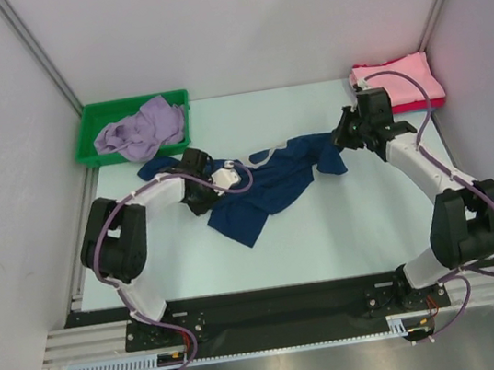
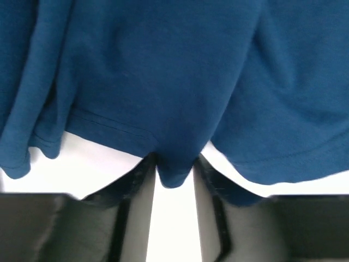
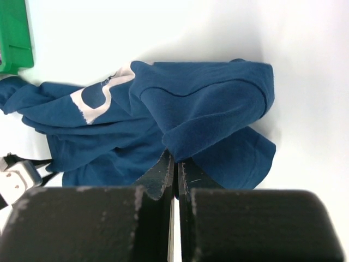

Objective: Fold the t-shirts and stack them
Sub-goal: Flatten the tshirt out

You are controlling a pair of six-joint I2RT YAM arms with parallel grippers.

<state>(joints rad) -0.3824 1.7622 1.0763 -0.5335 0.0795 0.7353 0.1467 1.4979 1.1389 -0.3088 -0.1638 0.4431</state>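
Pale, mint-tinted table [image 1: 346, 226] enclosed by plain white walls [image 1: 250, 17] with grey metal corner rails [image 1: 39, 50]; both arms stand on a black base plate [image 1: 275, 309]. The navy t-shirt [image 1: 270, 181] lies crumpled between the two pairs of fingers. The left gripper [image 2: 174, 164] is closing on a fold of its hem, which fills the gap between the fingers [image 2: 136, 180]. The right gripper [image 3: 175, 158] has its fingers [image 3: 158, 176] pressed together on a fold of the opposite end. The shirt's pale print [image 3: 95, 101], beyond the right fingers, is creased and cannot be read. Behind the left fingers, a green bin [image 1: 91, 138] holds the lavender t-shirt [image 1: 141, 129]; behind the right fingers lies the pink and red folded stack [image 1: 403, 78].
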